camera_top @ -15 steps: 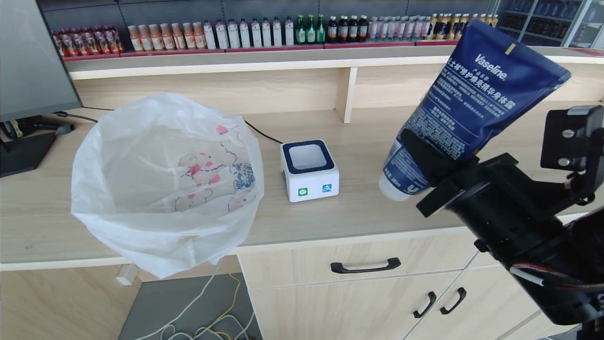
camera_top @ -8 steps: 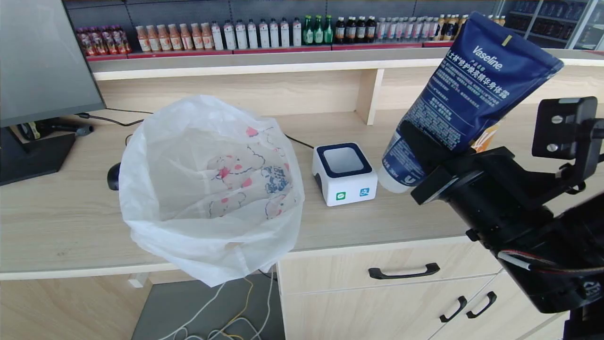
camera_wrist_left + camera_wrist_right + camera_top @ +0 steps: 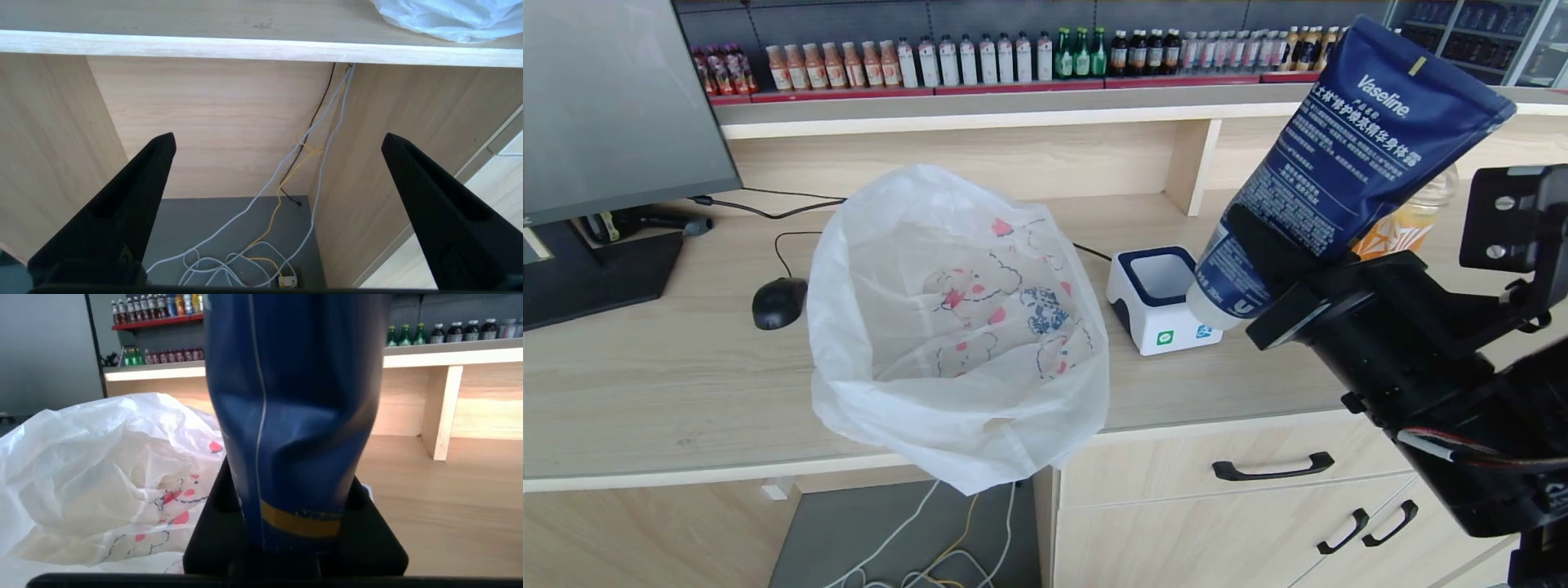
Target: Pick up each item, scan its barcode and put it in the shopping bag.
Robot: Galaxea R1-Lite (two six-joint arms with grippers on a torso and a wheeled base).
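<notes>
Tube [image 3: 1356,147], likely soft and light, is clamped near its stiffer cap end by right gripper [image 3: 1262,269]; scanner [image 3: 1168,327] nearby.

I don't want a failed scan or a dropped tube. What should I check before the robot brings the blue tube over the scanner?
1. Right gripper shut on the blue tube near its cap: ok.
2. Scanner window uncovered, facing up: ok.
3. Tube turned the right way for scanning: cannot tell.
4. Shopping bag mouth open on the counter: ok.
5. Left gripper open, below the counter edge, apart from the bag: ok.
</notes>
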